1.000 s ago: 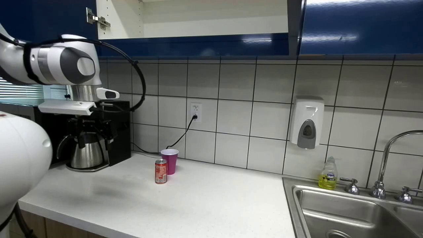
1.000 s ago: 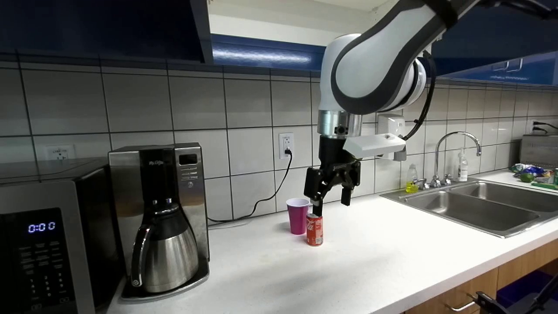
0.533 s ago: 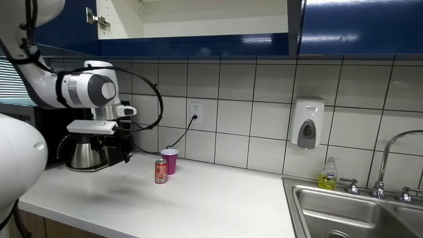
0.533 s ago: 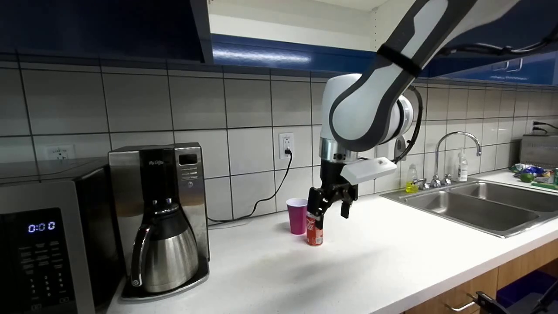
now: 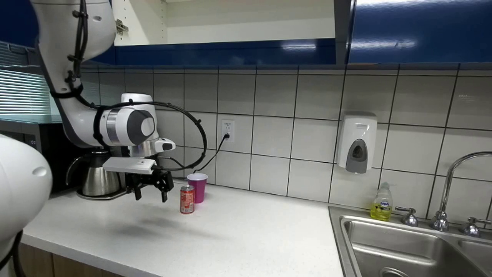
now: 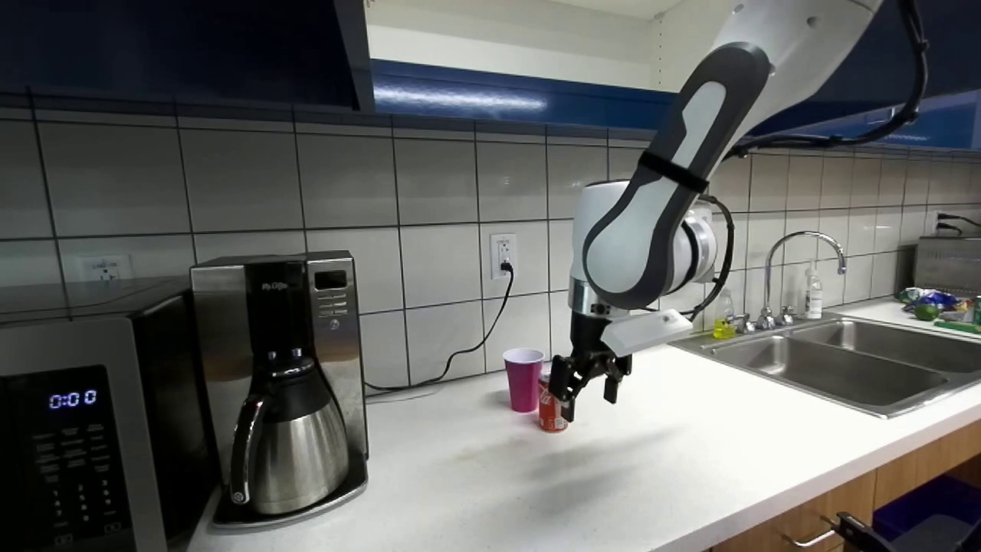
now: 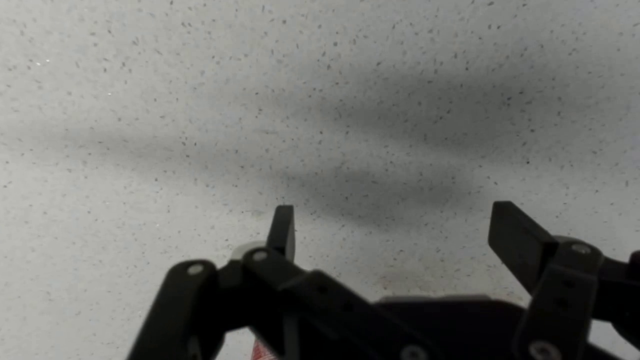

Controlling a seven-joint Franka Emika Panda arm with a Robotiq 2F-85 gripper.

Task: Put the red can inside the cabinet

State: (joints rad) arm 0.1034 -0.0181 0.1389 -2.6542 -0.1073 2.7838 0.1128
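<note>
On the counter point(image 5: 261, 234), red can point(image 5: 187, 200) upright beside pink cup point(image 5: 199, 188), gripper point(image 5: 151, 199) (jaws apart) hanging nearby, open cabinet point(image 5: 246, 29) above.

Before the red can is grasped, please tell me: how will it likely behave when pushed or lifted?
The red can stands upright, taller than wide, so a push near its top would probably tip it. Being cylindrical, it may roll if knocked over on the flat counter. Its smooth-looking side might slip in a loose grip.
</note>
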